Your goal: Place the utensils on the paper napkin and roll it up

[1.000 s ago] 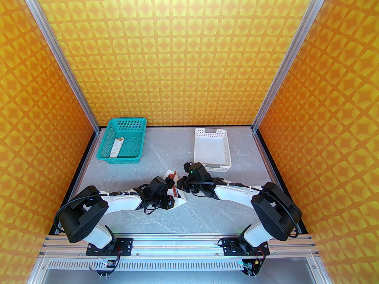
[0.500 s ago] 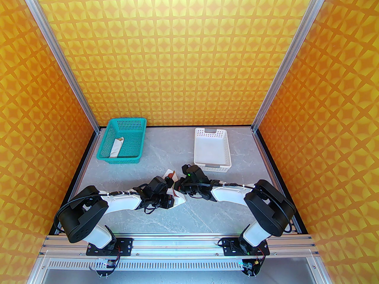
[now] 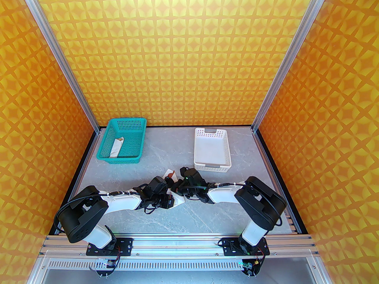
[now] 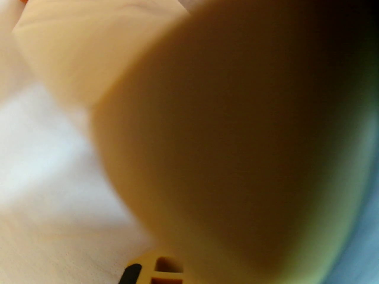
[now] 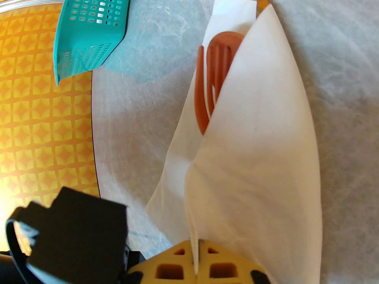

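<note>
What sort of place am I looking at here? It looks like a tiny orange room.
Probably a robot practice booth in a lab, not a dining room: a left arm and right arm bolted to a metal rail at a small table, boxed in by orange patterned walls.

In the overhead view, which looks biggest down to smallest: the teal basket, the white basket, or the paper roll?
1. teal basket, largest.
2. white basket, slightly smaller-looking.
3. paper roll, by far smallest, lying inside the teal basket.
</note>
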Tool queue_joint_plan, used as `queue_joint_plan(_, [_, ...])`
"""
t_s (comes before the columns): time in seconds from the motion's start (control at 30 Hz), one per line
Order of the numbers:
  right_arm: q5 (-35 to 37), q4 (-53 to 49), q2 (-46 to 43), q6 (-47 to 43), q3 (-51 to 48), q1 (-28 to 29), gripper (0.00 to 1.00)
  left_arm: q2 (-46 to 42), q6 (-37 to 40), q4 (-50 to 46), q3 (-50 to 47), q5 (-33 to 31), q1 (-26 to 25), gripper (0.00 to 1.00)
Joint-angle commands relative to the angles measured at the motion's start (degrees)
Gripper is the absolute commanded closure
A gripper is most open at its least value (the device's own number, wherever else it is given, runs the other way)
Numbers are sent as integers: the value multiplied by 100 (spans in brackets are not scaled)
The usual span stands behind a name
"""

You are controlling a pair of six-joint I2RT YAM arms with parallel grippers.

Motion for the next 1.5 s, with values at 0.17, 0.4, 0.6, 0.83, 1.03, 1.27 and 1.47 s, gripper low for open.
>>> queue_joint_plan(0.17, [27, 469, 339, 228, -83, 115, 100, 50, -17, -189, -28, -201, 28, 98])
queue_joint_plan(0.4, [59, 535, 491, 239, -127, 132, 100, 27, -20, -178, -48, -205, 31, 97])
queue_joint_plan(0.6, [62, 639, 653, 269, -222, 136, 99, -167, -73, -202, -99, -204, 84, 93])
queue_joint_plan(0.83, [81, 647, 749, 301, -277, 136, 97, -753, -14, -469, -213, -204, 294, 82])
queue_joint_plan(1.03, [100, 625, 768, 300, -303, 136, 92, -1664, -57, -745, -439, -150, 753, 76])
queue_joint_plan(1.27, [107, 593, 763, 282, -312, 136, 78, -2196, -457, -766, -643, 347, 1677, 73])
queue_joint_plan(1.47, [102, 592, 770, 269, -329, 136, 65, -2053, -901, -363, -824, 612, 1987, 72])
